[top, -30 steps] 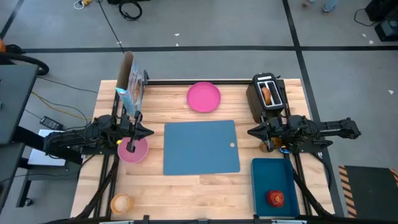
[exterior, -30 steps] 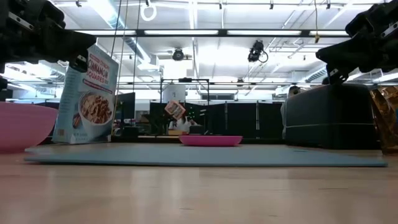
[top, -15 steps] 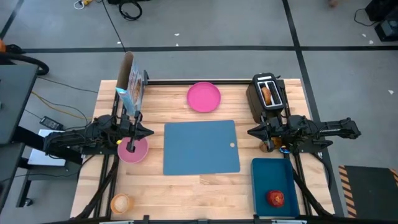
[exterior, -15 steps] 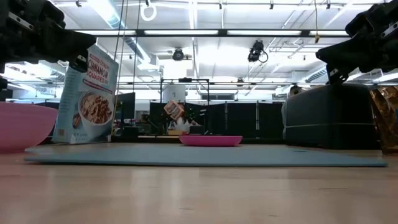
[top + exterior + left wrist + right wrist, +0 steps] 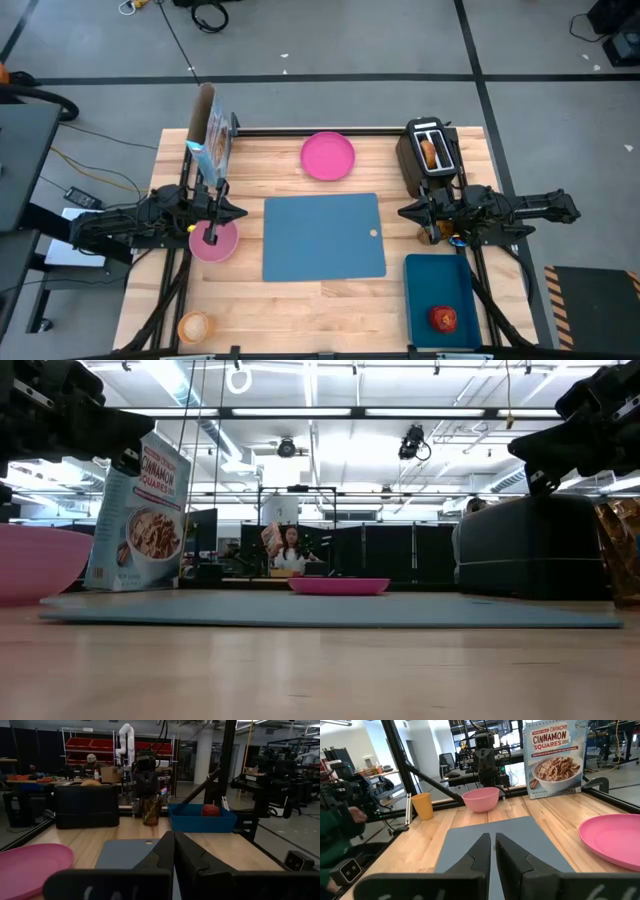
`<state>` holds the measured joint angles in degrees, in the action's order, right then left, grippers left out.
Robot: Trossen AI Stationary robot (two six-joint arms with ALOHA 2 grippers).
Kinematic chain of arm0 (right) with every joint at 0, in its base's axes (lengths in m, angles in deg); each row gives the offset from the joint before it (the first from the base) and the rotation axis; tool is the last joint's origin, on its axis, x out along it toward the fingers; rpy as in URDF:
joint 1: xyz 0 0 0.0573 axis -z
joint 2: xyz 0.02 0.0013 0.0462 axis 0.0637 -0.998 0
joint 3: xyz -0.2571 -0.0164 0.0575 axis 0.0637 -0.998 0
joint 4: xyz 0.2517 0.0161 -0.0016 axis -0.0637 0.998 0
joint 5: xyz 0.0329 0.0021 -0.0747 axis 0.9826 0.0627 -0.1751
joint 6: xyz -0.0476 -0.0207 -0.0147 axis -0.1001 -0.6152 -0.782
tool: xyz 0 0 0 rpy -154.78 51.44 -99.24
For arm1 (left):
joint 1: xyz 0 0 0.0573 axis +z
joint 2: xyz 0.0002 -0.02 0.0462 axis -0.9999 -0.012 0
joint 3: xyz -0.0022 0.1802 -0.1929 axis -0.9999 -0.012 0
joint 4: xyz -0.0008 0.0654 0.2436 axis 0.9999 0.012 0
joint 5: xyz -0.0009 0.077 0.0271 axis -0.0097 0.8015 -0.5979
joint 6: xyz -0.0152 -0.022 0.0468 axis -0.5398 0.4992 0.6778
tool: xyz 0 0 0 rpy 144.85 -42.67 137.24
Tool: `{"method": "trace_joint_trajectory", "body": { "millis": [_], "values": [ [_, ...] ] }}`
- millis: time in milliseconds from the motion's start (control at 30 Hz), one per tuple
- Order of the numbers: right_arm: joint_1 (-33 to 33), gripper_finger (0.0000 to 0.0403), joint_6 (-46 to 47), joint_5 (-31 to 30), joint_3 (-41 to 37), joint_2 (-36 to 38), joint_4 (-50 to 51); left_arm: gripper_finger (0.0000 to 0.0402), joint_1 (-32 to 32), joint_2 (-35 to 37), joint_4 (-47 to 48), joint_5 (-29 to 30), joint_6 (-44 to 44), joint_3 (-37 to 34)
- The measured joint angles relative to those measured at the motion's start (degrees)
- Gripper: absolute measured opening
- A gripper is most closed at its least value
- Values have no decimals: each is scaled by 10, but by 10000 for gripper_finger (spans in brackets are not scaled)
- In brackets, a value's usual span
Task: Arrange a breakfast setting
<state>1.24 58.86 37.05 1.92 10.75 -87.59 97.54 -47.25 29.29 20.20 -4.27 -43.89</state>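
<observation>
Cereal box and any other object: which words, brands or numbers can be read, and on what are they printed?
"CINNAMON SQUARES": cereal box.
"CRUNCHY": same box, above that.
Small brand line at the box's top: too small to read.
Toaster, mat, plate: no text visible.

Bright, even overhead light. Ceiling strips (image 5: 300,412) glare at 12 o'clock in the low view; the near table (image 5: 320,670) is blurred. Shadows are soft and faint.
</observation>
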Motion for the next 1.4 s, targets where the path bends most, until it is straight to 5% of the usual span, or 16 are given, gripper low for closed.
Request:
{"method": "trace_joint_trajectory", "body": {
  "millis": [367, 500, 667, 900, 1133, 1400],
  "values": [
    [0, 34, 0, 0, 0, 0, 0, 9, 0, 0, -34, 0, 9, 0],
    [0, 34, 0, 0, 0, 0, 0, 9, -18, -2, -92, 3, -59, 0],
    [0, 34, 0, 0, 0, 0, 0, 8, -109, -47, -124, 13, -89, 8],
    [0, 34, 0, 0, 0, 0, 0, 4, -298, -179, -117, 165, -102, 59],
    [0, 34, 0, 0, 0, 0, 0, 2, -453, -328, 15, 348, -152, 169],
    [0, 34, -71, 0, 0, 0, -14, 1, -567, -503, 288, 394, -373, 368]
  ]
}}
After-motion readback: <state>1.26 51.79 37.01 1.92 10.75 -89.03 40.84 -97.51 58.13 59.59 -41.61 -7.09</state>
